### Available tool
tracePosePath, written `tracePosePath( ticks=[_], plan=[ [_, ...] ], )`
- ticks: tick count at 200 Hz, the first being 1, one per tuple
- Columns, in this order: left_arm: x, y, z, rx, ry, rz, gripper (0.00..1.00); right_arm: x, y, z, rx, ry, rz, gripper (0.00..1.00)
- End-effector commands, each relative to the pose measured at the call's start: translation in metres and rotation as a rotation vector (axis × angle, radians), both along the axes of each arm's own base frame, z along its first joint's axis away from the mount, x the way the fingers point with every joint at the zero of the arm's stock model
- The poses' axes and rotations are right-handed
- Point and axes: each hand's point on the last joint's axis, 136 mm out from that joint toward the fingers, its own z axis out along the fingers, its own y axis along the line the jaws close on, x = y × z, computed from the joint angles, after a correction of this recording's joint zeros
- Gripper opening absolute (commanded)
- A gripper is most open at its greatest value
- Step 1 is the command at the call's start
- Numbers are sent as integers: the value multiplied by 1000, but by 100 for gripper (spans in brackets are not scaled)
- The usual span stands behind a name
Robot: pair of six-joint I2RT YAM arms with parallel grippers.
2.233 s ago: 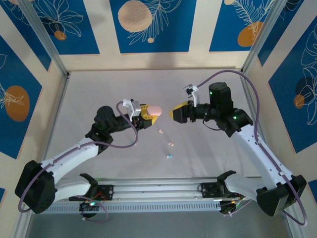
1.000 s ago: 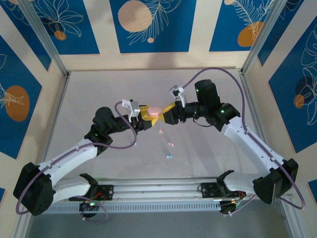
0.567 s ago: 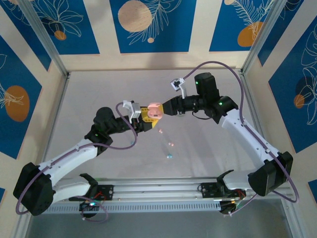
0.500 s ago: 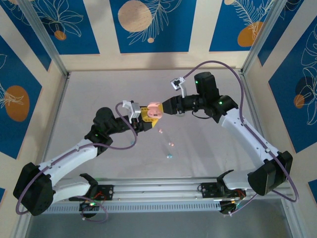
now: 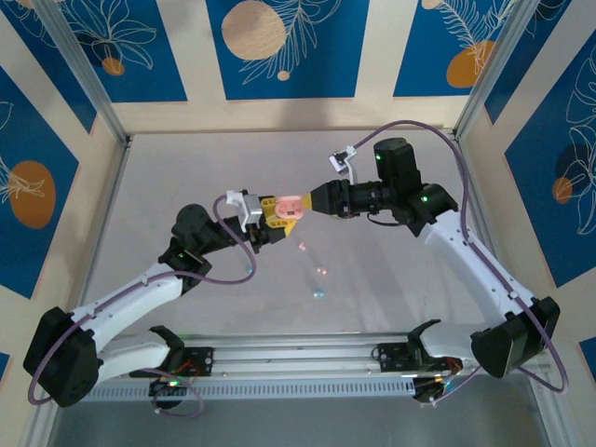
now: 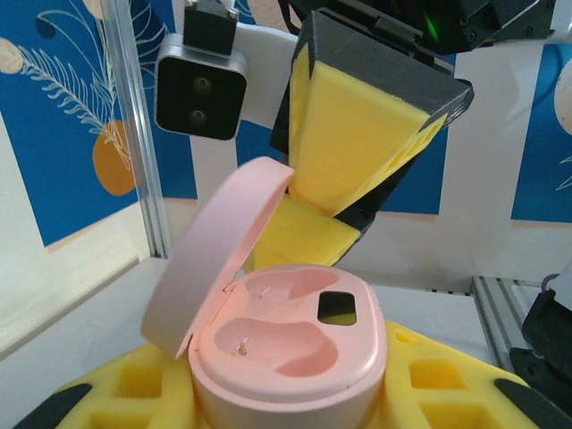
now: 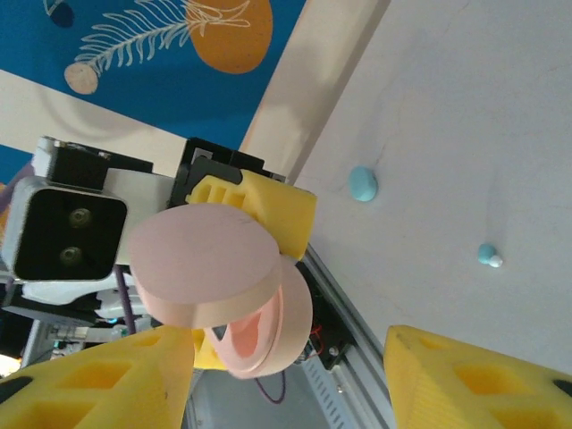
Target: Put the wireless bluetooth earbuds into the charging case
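My left gripper (image 5: pixel 279 212) is shut on a pink charging case (image 5: pixel 291 206) held above the table. In the left wrist view the case (image 6: pixel 286 349) sits between my yellow pads (image 6: pixel 447 393) with its lid (image 6: pixel 214 259) swung up on the left, and both sockets are empty. My right gripper (image 5: pixel 312 199) is open just right of the case. In its wrist view the lid (image 7: pixel 201 259) lies next to the left fingertip (image 7: pixel 107 380). Tiny earbuds lie on the table below: a pink one (image 5: pixel 301 246), another (image 5: pixel 321 271), and a blue one (image 5: pixel 318 293).
A light blue bud (image 7: pixel 362 183) and a smaller one (image 7: pixel 487 254) rest on the grey table (image 5: pixel 391 279). The aluminium rail (image 5: pixel 307 354) runs along the near edge. Frame posts and patterned walls close in the sides and back.
My right gripper has come in from the right to the case. The lid, shut before, now stands open. The right jaws have narrowed slightly. The left gripper holds the case in place.
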Motion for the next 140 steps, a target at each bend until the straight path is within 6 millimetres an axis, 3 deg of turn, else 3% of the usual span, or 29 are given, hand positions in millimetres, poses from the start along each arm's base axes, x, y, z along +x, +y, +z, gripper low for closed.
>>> tracePosePath(
  ticks=[1, 64, 94, 140],
  plan=[
    [-8, 2, 17, -41, -77, -2, 29, -11, -3, 1, 25, 36, 15, 59],
    [-8, 3, 22, -53, -78, -1, 29, -16, 1, 0, 45, 65, 38, 59],
    [-7, 2, 21, -49, -88, -2, 29, -13, 14, 7, 113, 198, 27, 60],
    [-3, -2, 26, -49, -102, -6, 29, -24, 37, 8, 139, 323, 137, 52]
  ],
)
